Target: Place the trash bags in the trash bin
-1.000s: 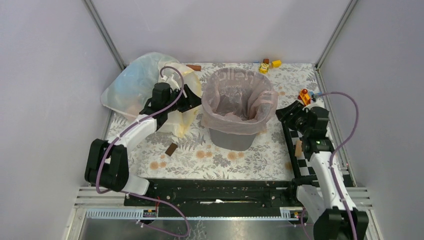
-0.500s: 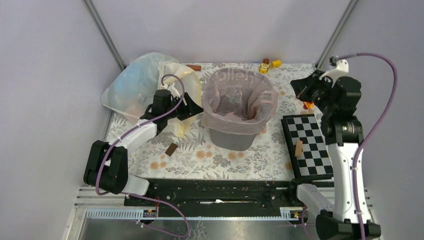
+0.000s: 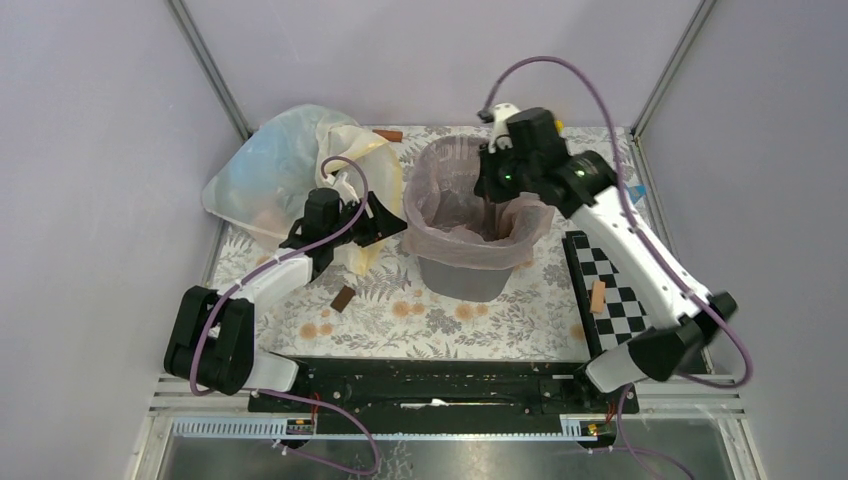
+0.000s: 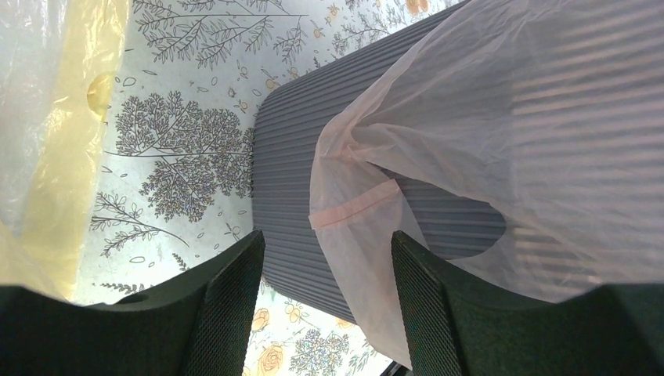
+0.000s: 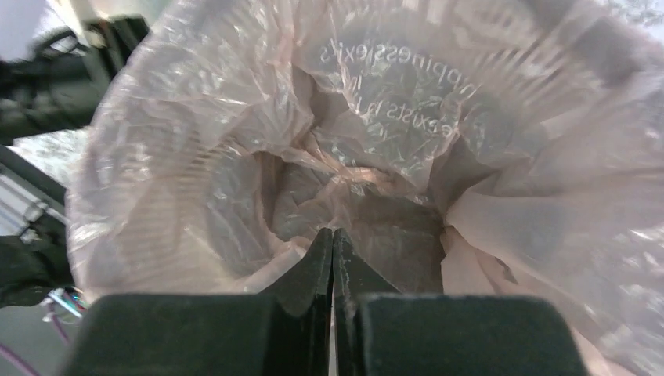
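The pink bag [image 3: 440, 236] lined the bin [image 3: 465, 283]. Over its mouth hung the right end effector [image 5: 333, 233], pressed together; beside the bin, the left end effector [image 4: 325, 247] spread empty. A plunge could drag the rim in.

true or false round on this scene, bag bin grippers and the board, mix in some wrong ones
1. The pink trash bag is draped over the rim of the trash bin. True.
2. The right gripper is wide open. False: its fingers are pressed together, above the bin's mouth.
3. The left gripper is open, beside the bin's left wall. True.
4. The trash bin lies tipped on its side. False: it stands upright, mouth up.
5. The checkerboard lies to the left of the bin. False: it lies on the right side of the table.
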### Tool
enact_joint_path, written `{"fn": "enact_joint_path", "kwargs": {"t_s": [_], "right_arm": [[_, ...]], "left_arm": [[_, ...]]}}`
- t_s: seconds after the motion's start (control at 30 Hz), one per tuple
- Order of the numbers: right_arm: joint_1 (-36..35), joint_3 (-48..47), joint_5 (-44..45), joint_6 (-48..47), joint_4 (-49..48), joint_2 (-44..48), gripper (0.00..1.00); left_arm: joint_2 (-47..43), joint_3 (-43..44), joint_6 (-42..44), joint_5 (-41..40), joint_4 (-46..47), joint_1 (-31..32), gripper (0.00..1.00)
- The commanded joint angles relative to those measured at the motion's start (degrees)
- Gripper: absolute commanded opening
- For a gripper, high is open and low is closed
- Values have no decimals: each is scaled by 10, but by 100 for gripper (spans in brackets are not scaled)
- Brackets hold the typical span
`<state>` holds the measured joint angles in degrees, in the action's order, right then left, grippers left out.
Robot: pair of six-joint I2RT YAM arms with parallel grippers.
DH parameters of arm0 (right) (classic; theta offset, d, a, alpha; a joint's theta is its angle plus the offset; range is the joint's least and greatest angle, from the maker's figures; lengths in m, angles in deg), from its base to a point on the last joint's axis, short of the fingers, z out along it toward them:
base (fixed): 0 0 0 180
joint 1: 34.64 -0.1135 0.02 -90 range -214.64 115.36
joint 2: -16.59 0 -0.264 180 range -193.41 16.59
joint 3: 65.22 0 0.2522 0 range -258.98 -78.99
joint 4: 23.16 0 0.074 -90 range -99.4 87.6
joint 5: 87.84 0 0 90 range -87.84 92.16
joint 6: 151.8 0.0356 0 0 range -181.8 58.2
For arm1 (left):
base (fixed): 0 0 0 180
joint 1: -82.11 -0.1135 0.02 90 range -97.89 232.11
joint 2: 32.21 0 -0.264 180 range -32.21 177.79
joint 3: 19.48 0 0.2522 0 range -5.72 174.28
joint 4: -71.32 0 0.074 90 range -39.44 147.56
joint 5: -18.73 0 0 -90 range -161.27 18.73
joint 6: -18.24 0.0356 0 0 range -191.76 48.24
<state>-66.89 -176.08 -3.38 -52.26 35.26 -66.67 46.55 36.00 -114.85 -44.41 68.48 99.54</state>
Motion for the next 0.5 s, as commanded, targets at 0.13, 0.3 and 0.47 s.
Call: {"fn": "enact_joint_path", "kwargs": {"t_s": [0.13, 0.3, 0.47], "right_arm": [[-65, -77, 101, -18, 114, -129, 0], [-70, -30, 100, -8, 97, -148, 0], [-70, 55, 82, -4, 44, -158, 0]], "left_arm": [[-17, -10, -3, 21, 50, -1, 63], [-15, -5, -2, 28, 50, -2, 63], [-16, 0, -2, 35, 51, 1, 64]]}}
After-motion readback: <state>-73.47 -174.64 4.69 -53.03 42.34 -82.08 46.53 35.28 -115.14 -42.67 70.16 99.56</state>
